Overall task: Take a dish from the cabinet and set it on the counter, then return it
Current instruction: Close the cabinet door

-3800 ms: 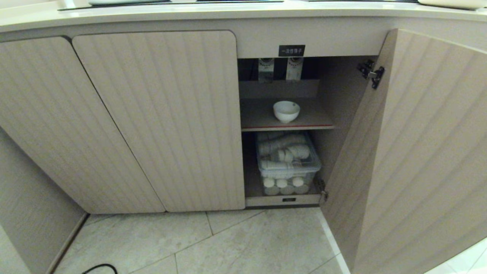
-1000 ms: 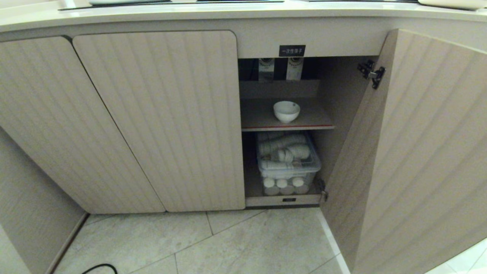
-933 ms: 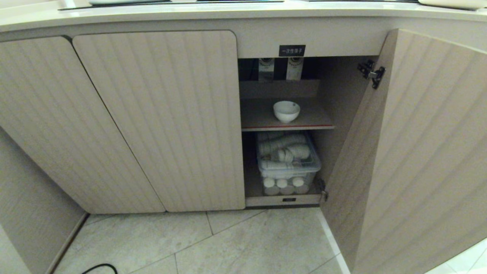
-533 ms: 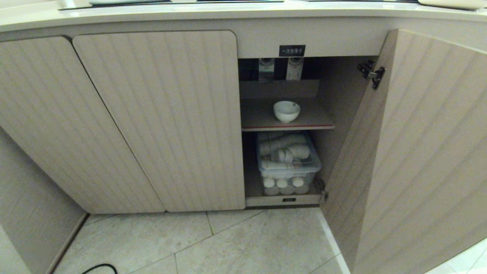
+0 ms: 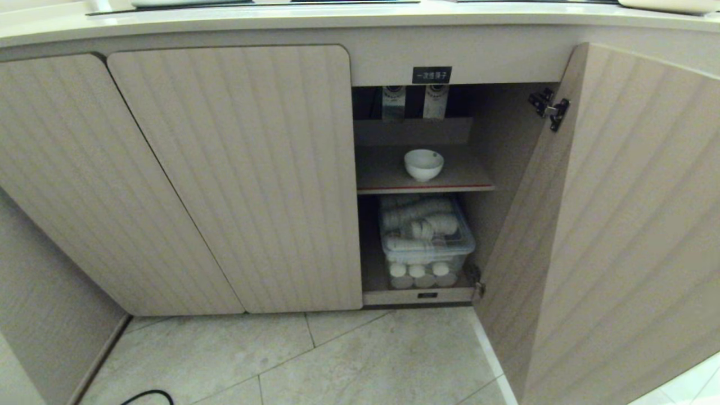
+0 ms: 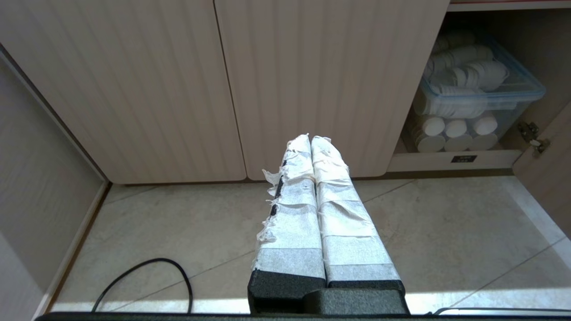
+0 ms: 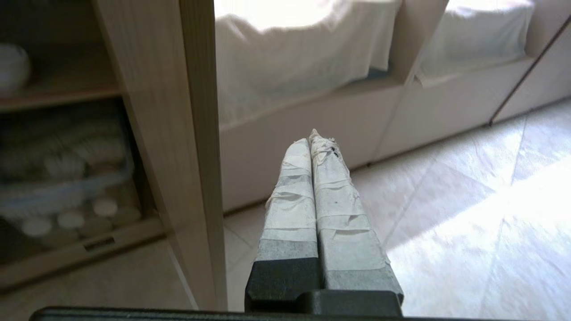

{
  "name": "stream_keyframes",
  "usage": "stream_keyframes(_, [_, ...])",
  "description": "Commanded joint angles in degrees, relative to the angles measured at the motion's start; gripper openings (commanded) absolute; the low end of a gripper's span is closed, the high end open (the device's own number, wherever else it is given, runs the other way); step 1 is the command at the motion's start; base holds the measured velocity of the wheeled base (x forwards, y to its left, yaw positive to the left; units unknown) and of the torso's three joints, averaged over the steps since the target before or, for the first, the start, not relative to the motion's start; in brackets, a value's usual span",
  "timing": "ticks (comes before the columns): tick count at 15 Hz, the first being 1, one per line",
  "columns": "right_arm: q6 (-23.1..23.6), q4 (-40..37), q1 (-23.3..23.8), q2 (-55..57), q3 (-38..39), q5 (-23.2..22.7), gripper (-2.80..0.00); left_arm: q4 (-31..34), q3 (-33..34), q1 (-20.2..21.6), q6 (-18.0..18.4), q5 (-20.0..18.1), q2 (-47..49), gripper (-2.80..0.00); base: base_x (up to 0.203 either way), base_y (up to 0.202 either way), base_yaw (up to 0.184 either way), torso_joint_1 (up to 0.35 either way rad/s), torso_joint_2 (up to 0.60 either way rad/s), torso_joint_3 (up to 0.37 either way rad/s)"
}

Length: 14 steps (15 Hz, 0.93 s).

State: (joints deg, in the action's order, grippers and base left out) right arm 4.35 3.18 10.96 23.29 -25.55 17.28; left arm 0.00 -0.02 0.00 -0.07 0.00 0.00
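The dish (image 5: 423, 164), a small white bowl, stands upright on the upper red-edged shelf (image 5: 382, 175) of the cabinet (image 5: 236, 169), whose right door (image 5: 619, 225) hangs wide open. The counter (image 5: 337, 19) runs along the top of the head view. Neither arm shows in the head view. My right gripper (image 7: 311, 136) is shut and empty, low over the floor, just outside the open door's edge (image 7: 200, 133). The dish (image 7: 12, 67) shows as a white blur inside. My left gripper (image 6: 311, 138) is shut and empty, pointing at the closed doors.
A clear plastic bin (image 5: 426, 239) of stacked white cups fills the lower compartment under the shelf. A black cable (image 6: 147, 276) lies on the tiled floor at the left. A hinge (image 5: 548, 108) juts from the open door's inner side.
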Motion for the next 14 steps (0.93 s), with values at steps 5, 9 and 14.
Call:
stream_keyframes(5, [-0.26, 5.71, 4.90, 6.26, -3.30, -2.98, -2.80, 0.00, 0.02, 0.00, -0.01, 0.00, 0.00, -2.80, 0.000, 0.000, 0.000, 0.000, 0.00, 0.000])
stream_keyframes(9, [-1.03, 5.73, 10.09, 9.23, -5.03, -3.13, -2.80, 0.00, -0.06, 0.00, -0.01, 0.00, 0.00, -2.80, 0.000, 0.000, 0.000, 0.000, 0.00, 0.000])
stream_keyframes(14, [-1.54, 5.96, 11.28, 11.61, -2.94, -3.62, -2.80, 0.00, 0.02, 0.00, -0.01, 0.00, 0.00, -2.80, 0.000, 0.000, 0.000, 0.000, 0.00, 0.000])
